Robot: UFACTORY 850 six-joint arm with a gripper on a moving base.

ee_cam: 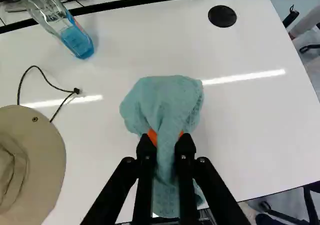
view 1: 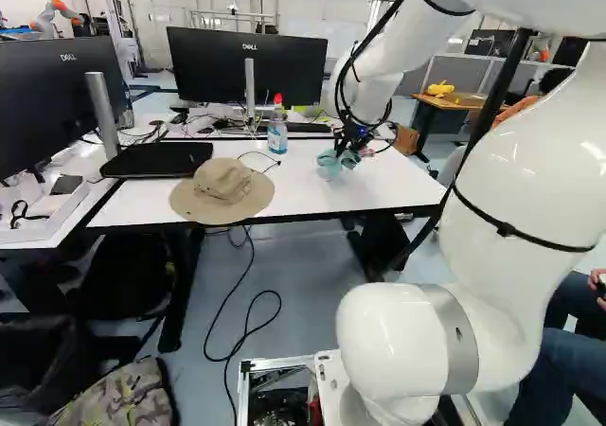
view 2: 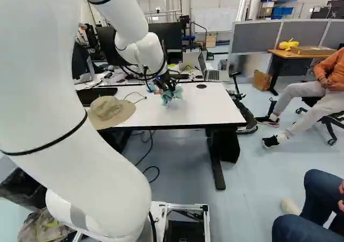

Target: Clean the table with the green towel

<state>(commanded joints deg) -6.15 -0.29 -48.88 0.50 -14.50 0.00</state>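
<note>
Left base view has our white arm (view 1: 383,52) reaching over a white rectangular surface (view 1: 312,199) with a black edge, and its black fingers (view 1: 350,153) sit down by the pale teal-green cloth towel (view 1: 329,165). Wrist view tells us more: the fingers (ee_cam: 166,139) are nearly together, pinching the bunched middle of the towel from both sides, with bits of orange pad peeking out. One crumpled lump of it puffs out ahead of them, and a tail hangs down between and under them. So yeah, we've got hold of it over the surface, but we honestly can't tell how much of it is touching down.

Left of the towel in the left base view we've got a beige wide-brimmed fabric hat (view 1: 222,185) lying on the surface, with a thin black cord (ee_cam: 41,71) looping out beside its brim. A clear plastic bottle with blue liquid and a red top (view 1: 277,134) stands upright farther back, between hat and towel in that same view. Out beyond the towel, near the far edge, there's a flat round black disc (ee_cam: 222,16). An open silver laptop (view 2: 213,75) sits past that edge, and a big black monitor (view 1: 222,66) stands behind the bottle.
</note>
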